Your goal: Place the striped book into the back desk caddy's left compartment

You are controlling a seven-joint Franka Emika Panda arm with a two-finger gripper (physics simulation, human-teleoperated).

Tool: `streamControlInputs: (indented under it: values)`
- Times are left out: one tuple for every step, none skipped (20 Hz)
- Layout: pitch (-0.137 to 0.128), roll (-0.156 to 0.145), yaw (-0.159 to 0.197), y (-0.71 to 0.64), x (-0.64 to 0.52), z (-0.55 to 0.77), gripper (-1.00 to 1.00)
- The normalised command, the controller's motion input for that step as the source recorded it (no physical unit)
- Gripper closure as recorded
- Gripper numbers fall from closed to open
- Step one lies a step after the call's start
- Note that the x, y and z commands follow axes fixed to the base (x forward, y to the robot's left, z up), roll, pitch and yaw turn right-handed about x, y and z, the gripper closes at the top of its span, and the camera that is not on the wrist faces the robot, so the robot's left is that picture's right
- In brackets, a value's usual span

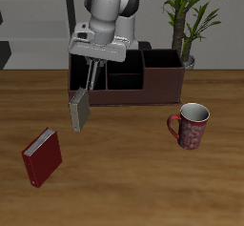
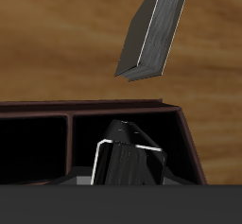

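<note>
we see the striped book [image 2: 126, 163] held in the tool [image 2: 128, 150], seemingly clamped, hanging above the back desk caddy [image 1: 129, 87], over its left compartment [image 1: 84, 78]. lowering and release remain. a grey-beige book [image 1: 80, 111] leans just below the tool; the red book [image 1: 43, 157] and mug [image 1: 192, 126] sit clear on the table [image 1: 133, 182].

You see a red book [image 1: 42, 157] on the brown wooden table [image 1: 133, 173]. The mug [image 1: 192, 125] has a red pattern and a white inside. The back desk caddy [image 1: 162, 82] is dark maroon, black inside. The striped book [image 2: 130, 155] is dark with white edges.
</note>
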Motion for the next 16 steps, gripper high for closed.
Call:
streamControlInputs:
  values:
    - [0.046,0.007,0.015,-0.02,0.11,-0.29,1.0]
    - [0.033,-0.007,0.016,-0.01,0.07,-0.19,1.0]
    - [0.019,0.018,0.011,0.02,0.09,-0.17,1.0]
    - [0.038,0.006,0.001,-0.01,0.04,-0.18,1.0]
    - [0.01,0.004,-0.002,0.04,0.04,-0.11,1.0]
    - [0.026,0.017,-0.002,0.03,0.09,-0.17,1.0]
    - [0.046,0.018,-0.01,0.01,0.02,-0.22,1.0]
    - [0.042,0.022,-0.015,0.03,0.05,-0.16,1.0]
    - [0.082,0.001,-0.002,-0.01,0.02,-0.26,1.0]
    - [0.095,0.048,-0.012,0.1,0.02,-0.26,1.0]
    - [0.042,0.005,0.017,0.0,0.02,-0.11,-1.0]
    - [0.15,-0.031,0.021,0.1,-0.08,-0.19,-1.0]
    - [0.025,0.053,-0.055,0.04,0.0,-0.06,-1.0]
    - [0.0,0.0,0.0,-0.03,-0.04,0.0,-1.0]
    - [-0.026,0.003,0.005,0.01,-0.03,0.06,-1.0]
    - [0.005,0.015,0.01,0.05,-0.01,0.08,-1.0]
